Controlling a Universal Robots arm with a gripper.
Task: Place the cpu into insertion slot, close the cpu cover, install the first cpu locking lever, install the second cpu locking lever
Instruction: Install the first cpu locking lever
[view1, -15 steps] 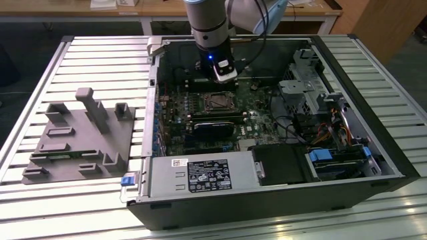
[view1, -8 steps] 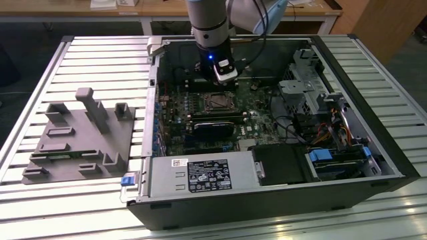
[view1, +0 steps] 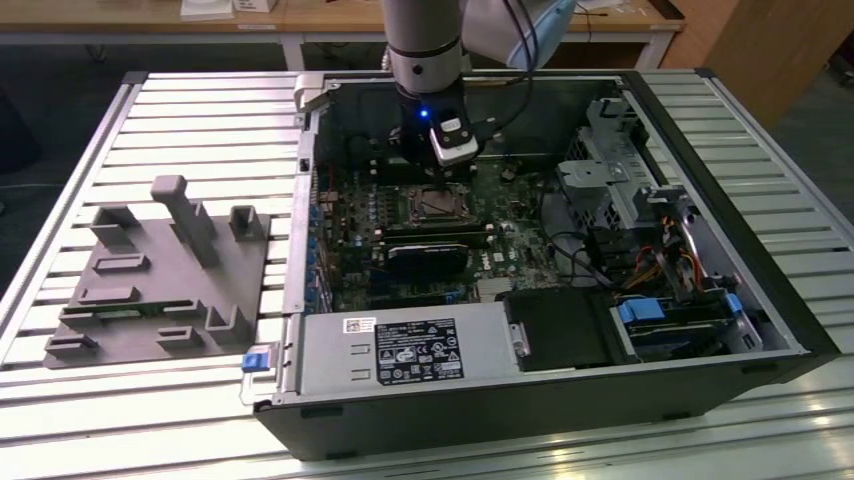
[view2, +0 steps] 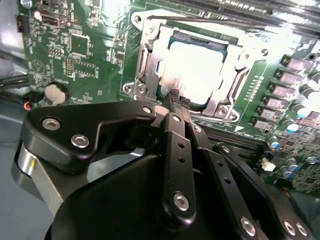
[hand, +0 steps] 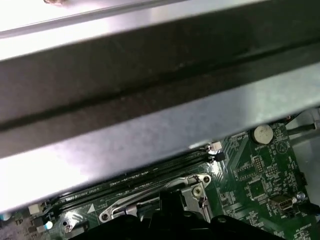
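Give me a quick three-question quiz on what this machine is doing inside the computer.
1. True or false: the cpu already sits in the insertion slot.
2. The claw is nearest to: A) the grey rack outside the case, B) the cpu cover, C) the power supply.
3. What colour is the motherboard?

Key: 1 true; 2 B; 3 green.

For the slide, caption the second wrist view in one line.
Gripper poised at the edge of the cpu seated in the insertion slot on the green motherboard.
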